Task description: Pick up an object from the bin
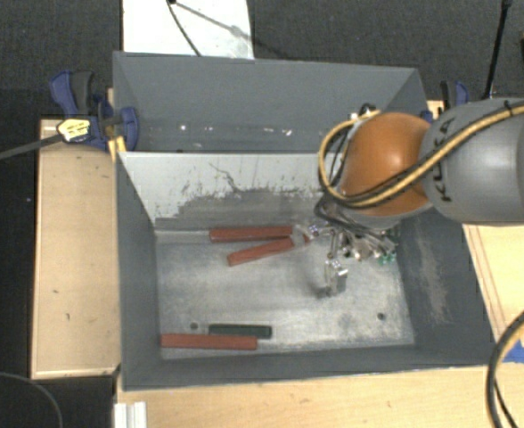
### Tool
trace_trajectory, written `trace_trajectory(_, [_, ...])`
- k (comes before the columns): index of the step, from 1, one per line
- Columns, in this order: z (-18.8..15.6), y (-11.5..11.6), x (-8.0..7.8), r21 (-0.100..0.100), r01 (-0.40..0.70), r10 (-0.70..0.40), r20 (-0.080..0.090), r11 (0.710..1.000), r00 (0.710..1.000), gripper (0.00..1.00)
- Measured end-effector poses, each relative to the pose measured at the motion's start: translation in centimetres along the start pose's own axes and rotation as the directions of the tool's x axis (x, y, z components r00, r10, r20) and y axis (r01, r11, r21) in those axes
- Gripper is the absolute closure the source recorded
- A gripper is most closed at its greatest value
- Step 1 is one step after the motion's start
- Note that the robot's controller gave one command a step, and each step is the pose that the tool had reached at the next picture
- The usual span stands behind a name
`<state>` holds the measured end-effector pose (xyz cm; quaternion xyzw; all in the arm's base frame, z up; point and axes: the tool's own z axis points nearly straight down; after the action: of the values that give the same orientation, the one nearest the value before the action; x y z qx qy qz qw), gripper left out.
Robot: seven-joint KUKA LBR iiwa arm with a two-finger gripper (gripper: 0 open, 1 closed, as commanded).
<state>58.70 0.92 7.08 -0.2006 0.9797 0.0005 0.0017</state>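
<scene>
The grey bin [137, 266] is showing a scuffed, mostly bare floor, leaving working room, as the arm [489, 172] is hanging its gripper [336, 276] low just beside two red-brown sticks [251, 234], the likeliest pick; whether the pincer is apart or together cannot be told. A red stick [207, 341] and dark stick [241, 331] are lying by the near wall.

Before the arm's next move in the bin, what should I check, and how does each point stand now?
1. Gripper above a thing: not ok, it hangs over bare bin floor.
2. Target near: ok, level reddish-brown stick and tilted reddish-brown stick lie just left of it.
3. Those two apart: cannot tell, right ends nearly meet.
4. Red stick and dark stick easy to grasp: not ok, side by side near the front wall.
</scene>
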Motion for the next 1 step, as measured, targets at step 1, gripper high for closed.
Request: trace_trajectory(1, [-5.63, 8.25, -3.31, -0.003, 0.001, -0.001, 0.006, 1.000, 1.000, 0.00])
